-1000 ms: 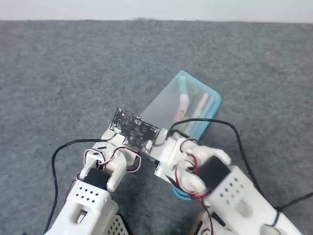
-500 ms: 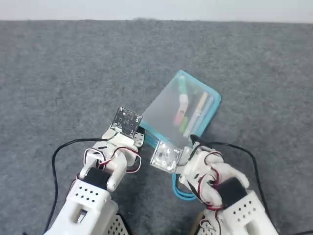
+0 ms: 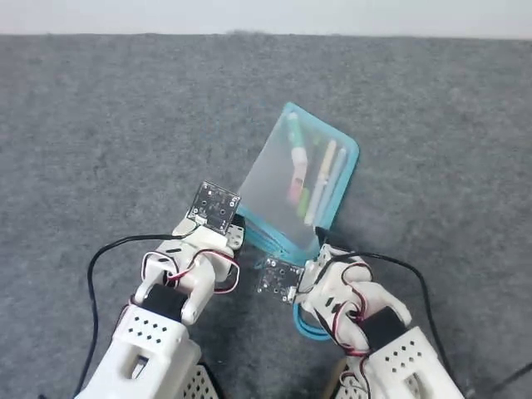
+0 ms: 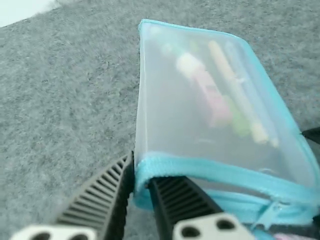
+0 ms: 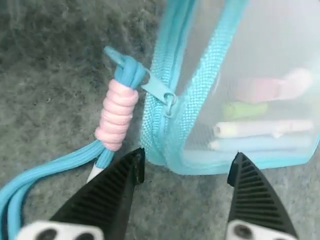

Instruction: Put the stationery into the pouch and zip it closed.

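The frosted pouch [image 3: 278, 179] with turquoise trim lies on the grey carpet, with a pink-and-green marker and pens [image 3: 312, 179] inside it. My left gripper [image 3: 238, 235] is shut on the near corner of the pouch [image 4: 185, 125], pinching the zip edge between its fingers [image 4: 170, 200]. My right gripper [image 5: 187, 167] stands open just off the pouch's other near corner [image 5: 260, 60]. There the zip slider [image 5: 159, 91] sits, tied to a pink bead [image 5: 117, 115] on a blue cord [image 5: 45, 167]. In the high view the right gripper [image 3: 318, 247] is at the pouch's near end.
Grey carpet [image 3: 108, 125] spreads on all sides of the pouch, bare at the far side and to the left. The blue cord loop [image 3: 306, 322] trails on the carpet under the right arm. A pale wall strip [image 3: 266, 17] runs along the far edge.
The right arm has come down lower at the pouch's near end. The pouch has swung and shifted a little to the left and farther away. The left arm has held still.
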You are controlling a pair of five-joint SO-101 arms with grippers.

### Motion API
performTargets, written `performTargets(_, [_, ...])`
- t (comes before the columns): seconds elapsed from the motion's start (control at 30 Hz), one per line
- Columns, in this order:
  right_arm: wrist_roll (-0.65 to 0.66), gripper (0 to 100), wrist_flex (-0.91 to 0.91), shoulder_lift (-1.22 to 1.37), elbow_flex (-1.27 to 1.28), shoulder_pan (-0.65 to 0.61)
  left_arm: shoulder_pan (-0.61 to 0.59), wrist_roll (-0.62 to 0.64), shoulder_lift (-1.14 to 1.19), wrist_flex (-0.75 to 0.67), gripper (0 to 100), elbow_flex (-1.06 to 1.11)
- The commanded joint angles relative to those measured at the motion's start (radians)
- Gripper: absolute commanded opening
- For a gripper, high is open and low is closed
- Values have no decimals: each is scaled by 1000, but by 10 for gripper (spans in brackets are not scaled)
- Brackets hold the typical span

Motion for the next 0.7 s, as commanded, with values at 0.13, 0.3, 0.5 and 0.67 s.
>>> performTargets(0.13, [31,263,-22,-25,5,2,-5,5,-21,12,9,-96])
performTargets(0.3, [32,263,-31,-27,5,10,-5,5,-21,28,9,-107])
performTargets(0.5, [32,263,-223,-16,6,77,3,5,-21,52,9,-108])
performTargets(0.67, [20,263,-283,-15,2,122,3,5,-21,54,9,-108])
